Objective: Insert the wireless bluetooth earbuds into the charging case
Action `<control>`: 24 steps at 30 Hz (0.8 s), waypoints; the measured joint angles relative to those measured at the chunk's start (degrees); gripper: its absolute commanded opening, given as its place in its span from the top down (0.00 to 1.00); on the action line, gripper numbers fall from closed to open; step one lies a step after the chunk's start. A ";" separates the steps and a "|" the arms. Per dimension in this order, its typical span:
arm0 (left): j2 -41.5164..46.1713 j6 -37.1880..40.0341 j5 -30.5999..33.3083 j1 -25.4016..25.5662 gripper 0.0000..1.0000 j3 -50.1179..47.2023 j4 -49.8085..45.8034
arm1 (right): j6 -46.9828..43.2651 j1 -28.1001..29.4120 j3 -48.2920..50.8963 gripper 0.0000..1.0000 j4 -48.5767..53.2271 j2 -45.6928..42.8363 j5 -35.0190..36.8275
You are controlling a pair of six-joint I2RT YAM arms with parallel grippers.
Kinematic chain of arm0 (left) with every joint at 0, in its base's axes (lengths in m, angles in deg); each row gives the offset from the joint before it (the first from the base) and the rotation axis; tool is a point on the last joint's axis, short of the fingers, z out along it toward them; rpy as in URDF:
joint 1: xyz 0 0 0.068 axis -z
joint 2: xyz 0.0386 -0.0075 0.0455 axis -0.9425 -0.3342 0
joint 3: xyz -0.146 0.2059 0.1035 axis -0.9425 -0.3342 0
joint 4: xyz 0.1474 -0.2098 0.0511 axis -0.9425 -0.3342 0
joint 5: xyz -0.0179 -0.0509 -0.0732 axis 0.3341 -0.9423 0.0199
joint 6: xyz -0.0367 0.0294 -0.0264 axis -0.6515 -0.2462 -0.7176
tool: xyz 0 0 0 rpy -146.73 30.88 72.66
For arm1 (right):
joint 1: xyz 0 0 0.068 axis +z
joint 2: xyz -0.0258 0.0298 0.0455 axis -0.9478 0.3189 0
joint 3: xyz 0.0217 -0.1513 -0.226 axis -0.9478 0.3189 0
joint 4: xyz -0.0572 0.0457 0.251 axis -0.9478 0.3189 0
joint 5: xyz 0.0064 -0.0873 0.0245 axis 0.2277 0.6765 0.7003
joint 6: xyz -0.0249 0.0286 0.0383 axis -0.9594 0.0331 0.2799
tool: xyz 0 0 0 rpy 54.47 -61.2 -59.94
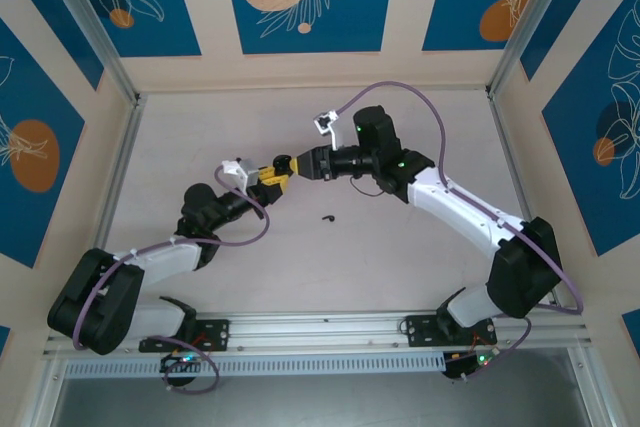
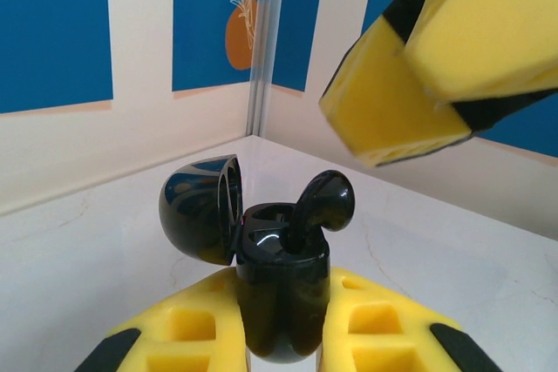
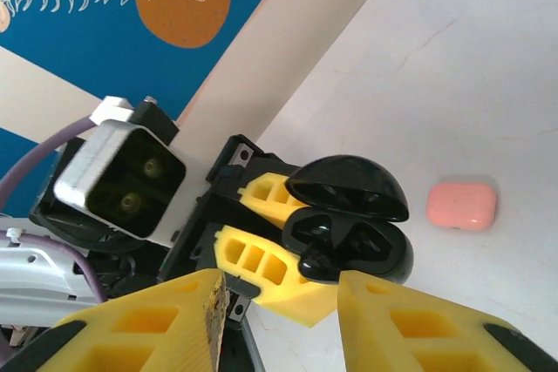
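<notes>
Two robot arms meet nose to nose above a pale marbled table [image 1: 300, 267]. The left tool [image 2: 279, 337] pinches a glossy black clamshell charging case [image 2: 277, 289] between its yellow fingers, holding it upright with the domed lid [image 2: 199, 215] swung open to one side. A glossy black comma-shaped earbud [image 2: 324, 202] stands in one well of the case, directly above the left tool's grip, its rounded head rising clear of the rim. The right tool [image 3: 283, 320] hangs just beside the open case with its two yellow fingers spread apart, their tips pointed at the case and close to the earbud but touching neither. A second tiny black earbud with a thin curved tail [image 1: 328, 217] lies on the table near the right tool, on the side toward the arm bases. A small pale pink rounded box [image 3: 462, 205] rests on the table beyond the case, apart from both tools.
</notes>
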 measured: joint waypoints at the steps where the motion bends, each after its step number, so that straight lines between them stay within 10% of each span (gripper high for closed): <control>1: -0.02 0.00 -0.17 0.00 1.00 0.00 0.15 | 0.02 0.00 0.00 0.62 0.04 0.37 -0.04; 24: -0.04 0.00 -0.39 0.00 1.00 0.00 0.39 | -0.04 1.46 -1.38 0.79 -0.20 3.72 -1.75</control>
